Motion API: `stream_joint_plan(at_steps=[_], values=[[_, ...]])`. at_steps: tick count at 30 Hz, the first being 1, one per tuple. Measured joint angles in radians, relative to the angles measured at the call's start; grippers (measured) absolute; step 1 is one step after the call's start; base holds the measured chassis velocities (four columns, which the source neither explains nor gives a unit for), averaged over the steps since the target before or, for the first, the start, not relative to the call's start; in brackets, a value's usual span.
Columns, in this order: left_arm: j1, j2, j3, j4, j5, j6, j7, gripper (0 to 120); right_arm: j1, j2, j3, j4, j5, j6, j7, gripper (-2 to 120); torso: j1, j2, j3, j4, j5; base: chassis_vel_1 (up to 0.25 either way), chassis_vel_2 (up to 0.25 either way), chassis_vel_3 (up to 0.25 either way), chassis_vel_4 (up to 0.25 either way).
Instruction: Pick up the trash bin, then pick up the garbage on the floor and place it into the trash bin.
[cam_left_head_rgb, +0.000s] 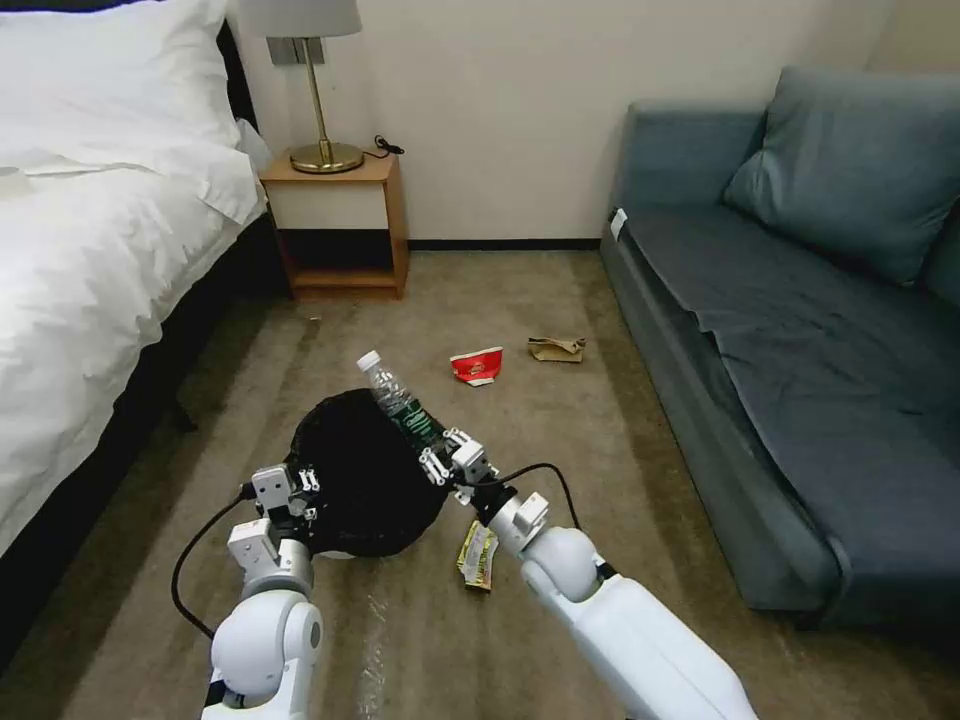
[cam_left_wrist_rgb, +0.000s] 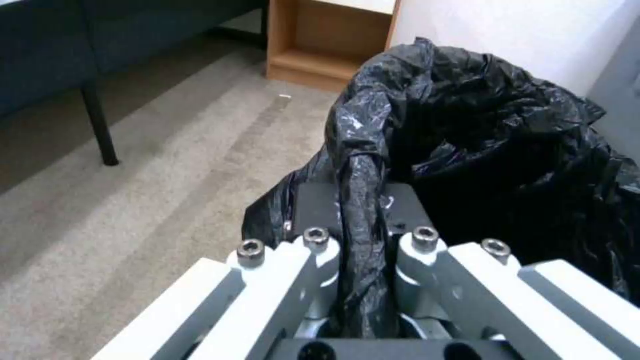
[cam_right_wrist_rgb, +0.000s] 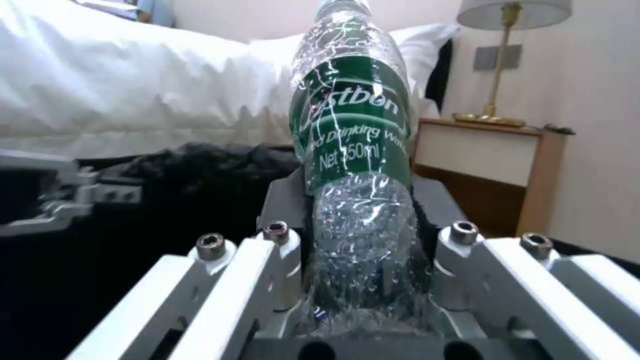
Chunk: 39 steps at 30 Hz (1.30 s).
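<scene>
Over the trash bin (cam_left_head_rgb: 365, 480), right hand (cam_right_wrist_rgb: 360, 200) grips bottle (cam_right_wrist_rgb: 353, 125) reading "Drinking Water"; left hand (cam_left_wrist_rgb: 360, 200) clamps its bag (cam_left_wrist_rgb: 507, 150).

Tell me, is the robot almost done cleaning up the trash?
Not yet. The left gripper already holds the trash bin by its black bag. The right gripper is holding the water bottle over the bin. The snack wrapper, red paper cup and brown paper are on the carpet.

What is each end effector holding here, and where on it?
Left end effector pinches the trash bin liner's rim; right end effector clamps the plastic bottle near its base.
</scene>
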Motion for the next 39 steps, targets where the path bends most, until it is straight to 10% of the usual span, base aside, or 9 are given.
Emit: stream_joint_plan(at_steps=[10,32,39], values=[[0.002,-0.008,0.010,-0.002,0.009,0.000,0.000,5,-0.009,0.037,-0.019,-0.046,-0.031,0.021,-0.022,23,0.000,0.000,0.000,0.0000,0.0000,0.000,0.000,0.000,0.000],[0.002,-0.009,0.004,0.000,0.015,0.000,-0.001,5,-0.018,0.051,0.020,-0.037,-0.039,0.018,-0.045,99,0.000,0.000,0.000,0.0000,0.0001,0.000,0.000,0.000,0.000],[-0.001,-0.004,-0.025,0.002,0.004,-0.001,-0.001,5,0.012,0.043,0.116,-0.017,-0.002,-0.027,0.015,100,0.000,0.000,0.000,0.0001,0.0001,0.000,0.000,0.000,0.000]])
